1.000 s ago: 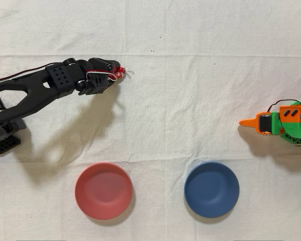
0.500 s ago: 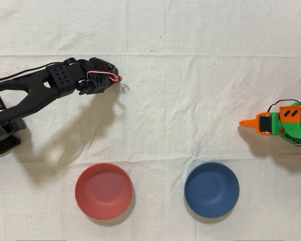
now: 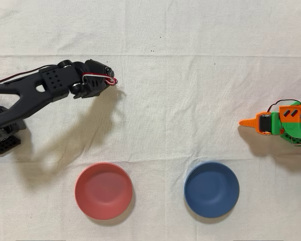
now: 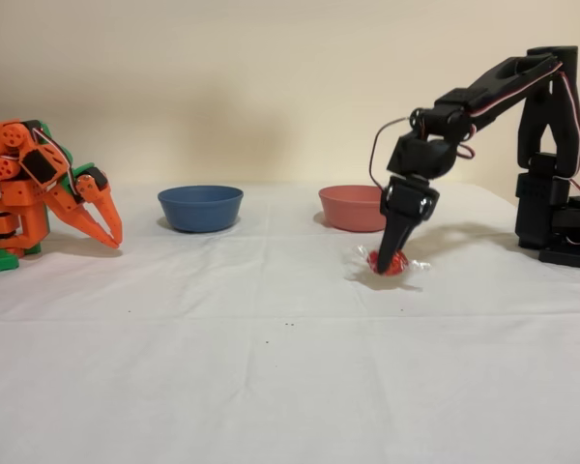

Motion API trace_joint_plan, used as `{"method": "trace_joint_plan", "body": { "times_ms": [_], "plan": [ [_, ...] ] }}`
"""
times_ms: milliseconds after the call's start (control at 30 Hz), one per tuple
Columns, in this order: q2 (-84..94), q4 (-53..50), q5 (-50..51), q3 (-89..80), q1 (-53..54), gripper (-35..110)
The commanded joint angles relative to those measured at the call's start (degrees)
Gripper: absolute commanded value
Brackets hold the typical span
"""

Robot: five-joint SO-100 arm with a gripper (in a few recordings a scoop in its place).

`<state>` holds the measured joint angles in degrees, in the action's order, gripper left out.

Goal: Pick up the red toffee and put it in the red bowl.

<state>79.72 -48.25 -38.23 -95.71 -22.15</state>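
Red toffee (image 4: 388, 262): small candy in shiny red foil with clear twisted ends, low at the white cloth-covered surface (image 4: 271, 367); whether it rests on the cloth cannot be told. In the fixed view it sits at the tips of the hand; in the overhead view it is mostly hidden beneath the hand, only a clear wrapper end showing.

Hand (image 4: 391, 256): black, two fingers pointing down, clenched on the red toffee, fingertips on either side of the foil. In the overhead view the hand (image 3: 110, 82) lies in the upper left part of the surface.

Black arm (image 3: 35, 93): reaches in from the left edge in the overhead view; red and white wires run along it.

Red bowl (image 3: 104, 191): salmon-red, shallow, upright, well apart from the toffee; in the fixed view it stands behind the hand.

Blue bowl (image 3: 211, 189): dark blue, same size, beside the red bowl, not touching it.

Orange arm (image 3: 281, 122): idle, at the right edge in the overhead view.
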Motion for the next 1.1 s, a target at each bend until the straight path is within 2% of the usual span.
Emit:
{"method": "trace_joint_plan", "body": {
  "times_ms": [0,267,467,700,1067],
  "plan": [
    [12.3,-4.3,0.0,-0.3,1.0,1],
    [23.1,-12.7,-2.2,0.9,5.3,1],
    [28.5,-15.1,-5.2,1.9,12.0,1],
    [31.0,-15.2,-8.4,4.4,23.8,1],
    [27.9,-9.5,-12.7,4.4,43.9,1]
  ]
}}
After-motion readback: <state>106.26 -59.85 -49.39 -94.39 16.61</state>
